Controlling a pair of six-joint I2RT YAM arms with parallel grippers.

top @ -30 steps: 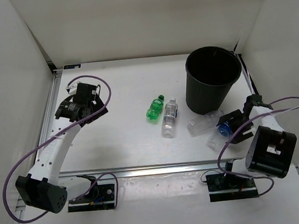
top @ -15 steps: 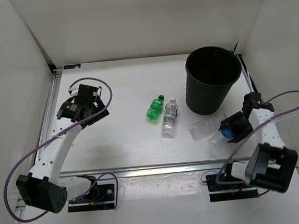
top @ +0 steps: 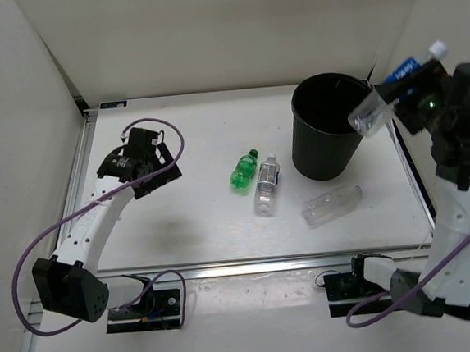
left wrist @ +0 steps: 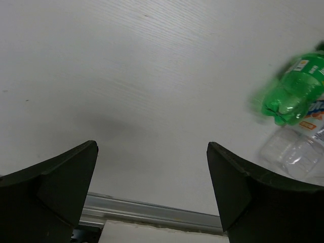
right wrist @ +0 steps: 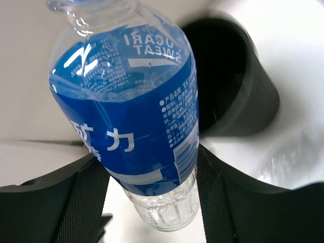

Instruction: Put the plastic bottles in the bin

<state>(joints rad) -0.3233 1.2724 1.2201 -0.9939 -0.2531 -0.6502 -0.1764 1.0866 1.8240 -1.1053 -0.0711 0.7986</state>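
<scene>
At the upper right of the overhead view, the right gripper (right wrist: 148, 174) is clamped around the clear plastic bottle with a blue label and white cap (top: 377, 107), its base overlapping the right rim of the black round plastic bin (top: 325, 150) and its long axis slanting up-right toward the cap. The bin's mouth lies left of that gripper, so release likely needs a short leftward carry. The left gripper (left wrist: 152, 148) hangs spread and empty at mid-left, farther off.

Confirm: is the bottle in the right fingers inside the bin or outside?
Outside. The right fingers clamp the blue-label bottle tilted in the air, near the bin's rim.
</scene>
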